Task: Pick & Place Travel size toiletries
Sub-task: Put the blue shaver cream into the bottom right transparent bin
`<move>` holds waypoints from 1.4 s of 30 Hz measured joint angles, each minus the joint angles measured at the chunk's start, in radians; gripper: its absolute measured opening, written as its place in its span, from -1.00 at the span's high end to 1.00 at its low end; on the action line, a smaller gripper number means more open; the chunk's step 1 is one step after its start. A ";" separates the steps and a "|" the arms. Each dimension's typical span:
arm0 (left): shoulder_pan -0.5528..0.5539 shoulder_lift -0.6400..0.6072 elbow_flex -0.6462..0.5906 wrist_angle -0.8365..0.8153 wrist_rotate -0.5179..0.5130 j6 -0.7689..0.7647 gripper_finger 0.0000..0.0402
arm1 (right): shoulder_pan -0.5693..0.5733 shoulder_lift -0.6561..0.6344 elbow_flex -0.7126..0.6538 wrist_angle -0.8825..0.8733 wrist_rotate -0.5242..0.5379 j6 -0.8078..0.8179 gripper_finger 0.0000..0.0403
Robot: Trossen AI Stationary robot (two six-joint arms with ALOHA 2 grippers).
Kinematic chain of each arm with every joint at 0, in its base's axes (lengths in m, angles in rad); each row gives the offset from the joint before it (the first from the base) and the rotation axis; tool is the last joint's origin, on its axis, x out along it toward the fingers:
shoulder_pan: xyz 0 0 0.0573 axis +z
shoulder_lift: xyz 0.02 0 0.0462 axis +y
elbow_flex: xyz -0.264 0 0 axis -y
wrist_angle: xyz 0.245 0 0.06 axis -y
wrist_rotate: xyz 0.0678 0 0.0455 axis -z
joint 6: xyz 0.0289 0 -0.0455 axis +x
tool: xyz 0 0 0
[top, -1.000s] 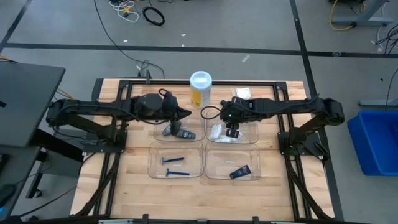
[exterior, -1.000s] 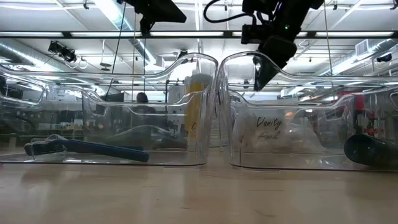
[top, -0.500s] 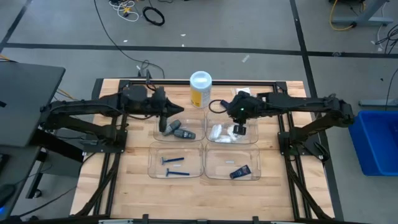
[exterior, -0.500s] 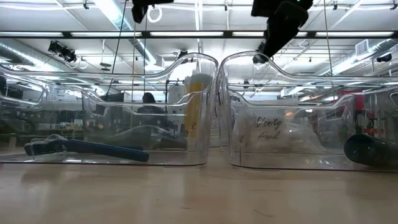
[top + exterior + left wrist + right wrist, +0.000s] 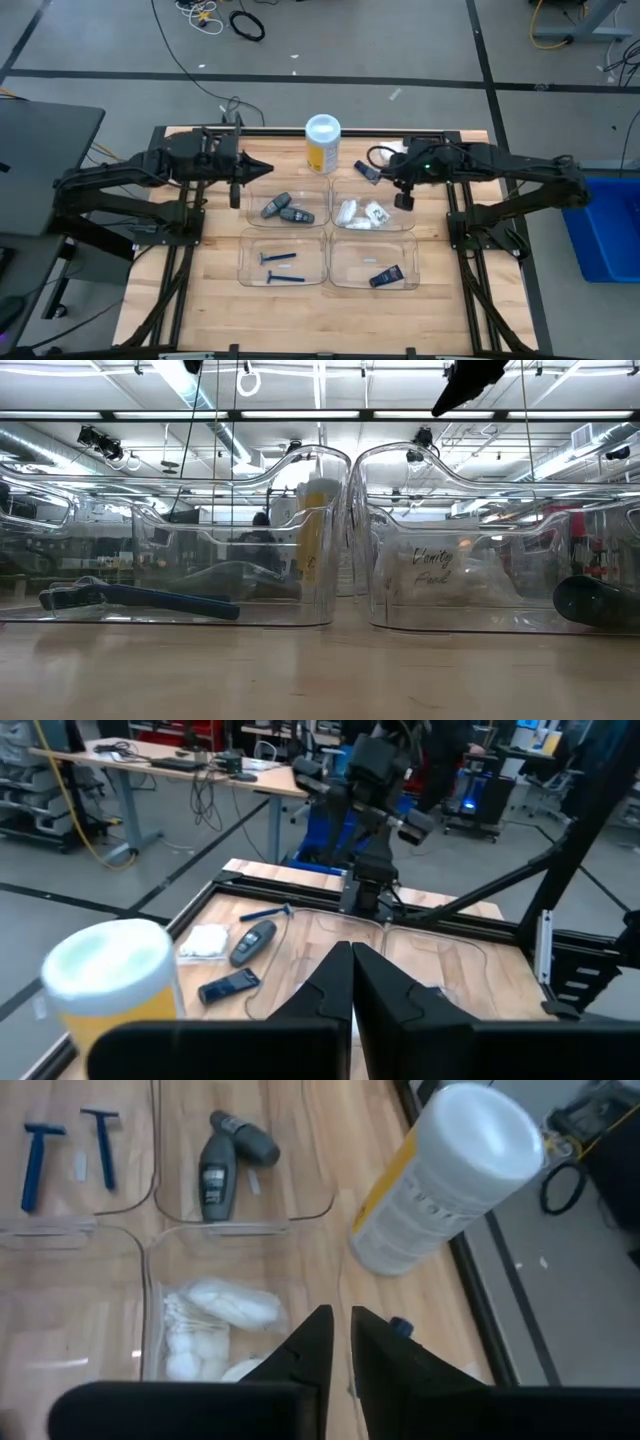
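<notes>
Four clear trays sit mid-table. The far left tray holds two grey oval sticks (image 5: 280,209) (image 5: 215,1165). White crinkly packets (image 5: 362,213) (image 5: 215,1325) lie in the far right one. Two blue razors (image 5: 280,268) (image 5: 70,1145) lie in the near left tray, and a dark blue tube (image 5: 385,276) in the near right. Loose toiletries lie on the table's far right part: a white packet (image 5: 205,940), a grey stick (image 5: 252,942), a dark tube (image 5: 228,986), a razor (image 5: 265,912). My left gripper (image 5: 237,195) (image 5: 350,970) hangs shut left of the trays. My right gripper (image 5: 405,198) (image 5: 338,1335) hangs slightly open at the far right tray's right edge.
A tall yellow canister with a white lid (image 5: 322,143) (image 5: 440,1175) stands at the far edge between the arms. Black frame rails (image 5: 430,133) run round the table. Bare wood (image 5: 320,320) lies near of the trays. A person shows in the room behind (image 5: 262,535).
Both grippers have risen from above the far trays and drawn back: the left toward the table's left, the right toward its right. A white packet now shows in the far right tray where the right gripper stood.
</notes>
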 joint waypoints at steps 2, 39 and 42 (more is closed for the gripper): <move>0.000 -0.013 0.000 -0.013 -0.001 0.002 0.98 | 0.000 -0.018 0.000 0.000 0.010 -0.001 0.78; 0.000 -0.022 0.000 -0.018 -0.009 0.006 0.94 | -0.500 -0.052 -0.048 -0.210 -0.061 -0.077 0.94; 0.000 -0.022 0.000 -0.021 -0.023 0.007 0.97 | -0.537 -0.053 -0.097 -0.166 -0.107 -0.087 0.94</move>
